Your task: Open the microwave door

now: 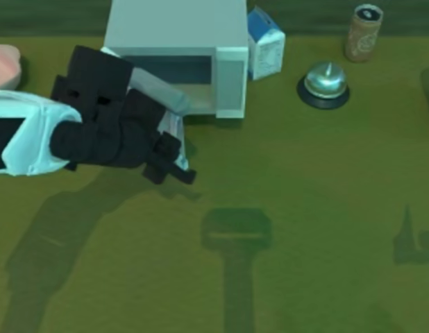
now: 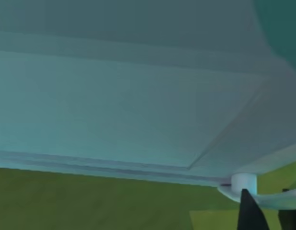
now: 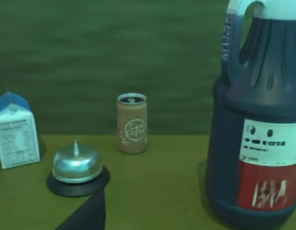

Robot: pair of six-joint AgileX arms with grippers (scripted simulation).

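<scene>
Dominating the far left-centre of the table (image 1: pixel 305 229), the microwave (image 1: pixel 176 28) stands as a boxy white oven, cavity already showing dark behind the front. Hinged at the oven's left side and swung well outward toward the table's near edge, the microwave door (image 1: pixel 159 89) sits partly hidden under the left arm. Filling most of the left wrist view, that same pale panel looms at a steep slant, with a small white handle post at its lower edge. Reaching in from the top view's left, the left gripper (image 1: pixel 174 170) sits at the door's free outer end, dark fingertips (image 2: pixel 249 211) either side of the handle; likely clamped on it, though the grip cannot be told for certain. Likely stiff and light, that door, swinging easily on its hinge and wanting an arcing pull rather than a straight one. Best taken at the handle on the free edge, far from the hinge, where the smooth plastic could still slip. Parked out of the top view, the right arm only looks on. Standing just right of the oven, a milk carton (image 1: pixel 266 43); farther right, a bell (image 1: pixel 324 83).
</scene>
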